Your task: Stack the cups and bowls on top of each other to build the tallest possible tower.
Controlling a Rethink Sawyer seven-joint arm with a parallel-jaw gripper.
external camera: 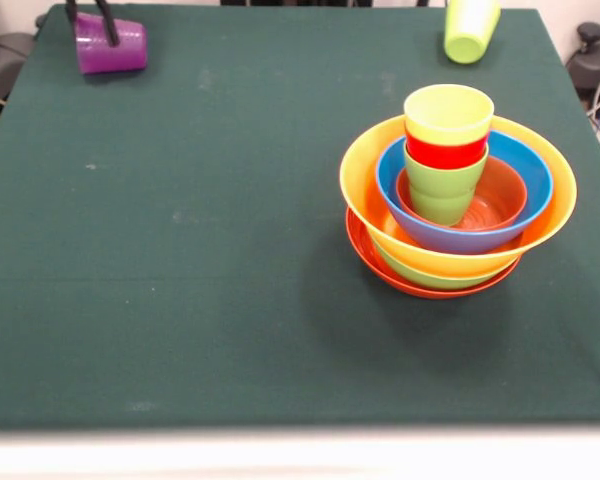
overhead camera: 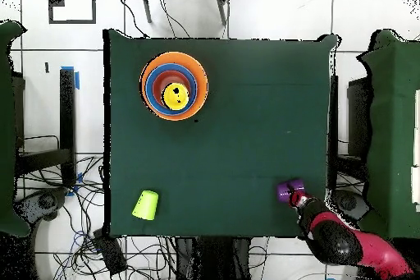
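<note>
The tower stands at the right of the front view: a wide red-orange bowl (external camera: 420, 282) at the bottom, then a green bowl (external camera: 425, 277), a large orange-yellow bowl (external camera: 365, 190), a blue bowl (external camera: 535, 180) and a small orange bowl (external camera: 500, 195). In it stand a light green cup (external camera: 442, 190), a red cup (external camera: 445, 153) and a yellow cup (external camera: 448, 115). From overhead the tower (overhead camera: 174, 86) is at the upper left. My gripper (external camera: 90, 18) is shut on the purple cup (external camera: 115, 45), tilted on its side at the far left corner; both show overhead, gripper (overhead camera: 297, 198) and cup (overhead camera: 289, 190). A second light green cup (external camera: 470, 30) lies on its side at the far right.
The green table cloth (external camera: 200, 250) spans the whole table. In the overhead view the loose green cup (overhead camera: 146, 204) lies near the lower left edge, and cables and other tables surround the table.
</note>
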